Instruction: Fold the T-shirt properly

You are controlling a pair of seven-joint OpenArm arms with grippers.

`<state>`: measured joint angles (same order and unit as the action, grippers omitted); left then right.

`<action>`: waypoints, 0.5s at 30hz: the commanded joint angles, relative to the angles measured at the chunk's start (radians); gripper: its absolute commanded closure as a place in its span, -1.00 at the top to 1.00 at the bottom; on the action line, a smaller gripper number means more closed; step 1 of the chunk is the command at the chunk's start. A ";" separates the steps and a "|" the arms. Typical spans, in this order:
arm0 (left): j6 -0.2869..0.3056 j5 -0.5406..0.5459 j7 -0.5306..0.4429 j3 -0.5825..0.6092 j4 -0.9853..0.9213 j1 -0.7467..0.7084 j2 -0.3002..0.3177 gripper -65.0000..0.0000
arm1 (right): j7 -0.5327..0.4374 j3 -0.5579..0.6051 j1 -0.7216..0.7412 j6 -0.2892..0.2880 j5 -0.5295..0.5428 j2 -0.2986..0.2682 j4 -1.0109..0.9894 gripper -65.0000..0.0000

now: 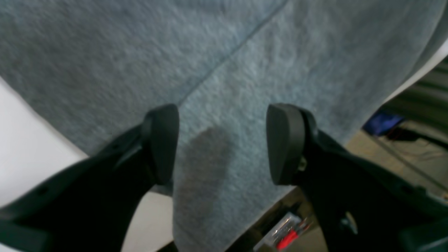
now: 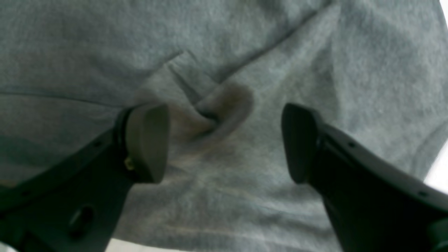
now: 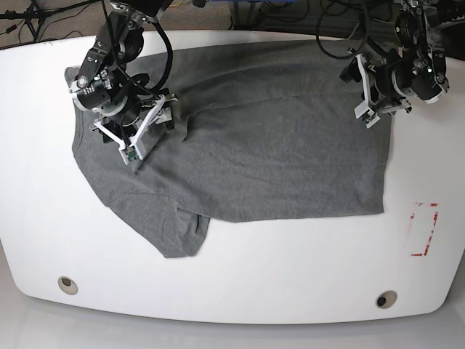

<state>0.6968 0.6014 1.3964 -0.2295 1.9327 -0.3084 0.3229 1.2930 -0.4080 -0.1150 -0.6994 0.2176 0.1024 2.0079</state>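
The heather-grey T-shirt (image 3: 276, 145) lies spread across the white table (image 3: 290, 269), one sleeve pointing to the front left. My right gripper (image 3: 166, 116) hovers over the shirt's left part near the back. In the right wrist view that gripper (image 2: 224, 143) is open, with a small raised pucker of cloth (image 2: 224, 105) just beyond the gap. My left gripper (image 3: 367, 98) is at the shirt's back right corner. Its jaws (image 1: 222, 143) stand open over flat T-shirt cloth (image 1: 245, 70) with a straight seam line, holding nothing.
A red rectangle outline (image 3: 423, 229) is marked on the table at the right. Two round holes (image 3: 67, 284) (image 3: 386, 299) sit near the front edge. Cables (image 3: 29, 14) run along the table's back. The left wrist view shows the table edge (image 1: 420, 73) and floor clutter below.
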 commanded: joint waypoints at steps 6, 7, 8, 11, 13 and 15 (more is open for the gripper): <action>0.001 -0.070 -0.012 0.037 0.014 -0.007 0.026 0.15 | -0.048 0.139 0.016 0.001 0.030 0.001 0.009 0.46; 0.001 -0.074 -0.012 0.043 0.014 -0.007 0.026 0.15 | -0.062 0.160 0.016 0.001 0.029 0.001 0.000 0.46; 0.001 -0.076 -0.012 0.045 0.014 -0.007 0.026 0.15 | -0.072 0.172 0.016 0.001 0.029 0.000 -0.008 0.46; 0.001 -0.074 -0.012 0.048 0.014 -0.007 0.026 0.15 | -0.106 0.205 0.016 0.001 0.026 -0.007 -0.046 0.45; 0.001 -0.074 -0.012 0.048 0.014 -0.007 0.026 0.15 | -0.135 0.215 0.016 0.001 0.010 -0.019 -0.074 0.45; 0.001 -0.074 -0.012 0.048 0.014 -0.007 0.026 0.15 | -0.181 0.217 0.016 0.001 -0.020 -0.022 -0.100 0.45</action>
<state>0.6968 0.5201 1.3907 -0.1757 1.9324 -0.3187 0.3378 1.1568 -0.1890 -0.1112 -0.6998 0.2092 0.0875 1.9087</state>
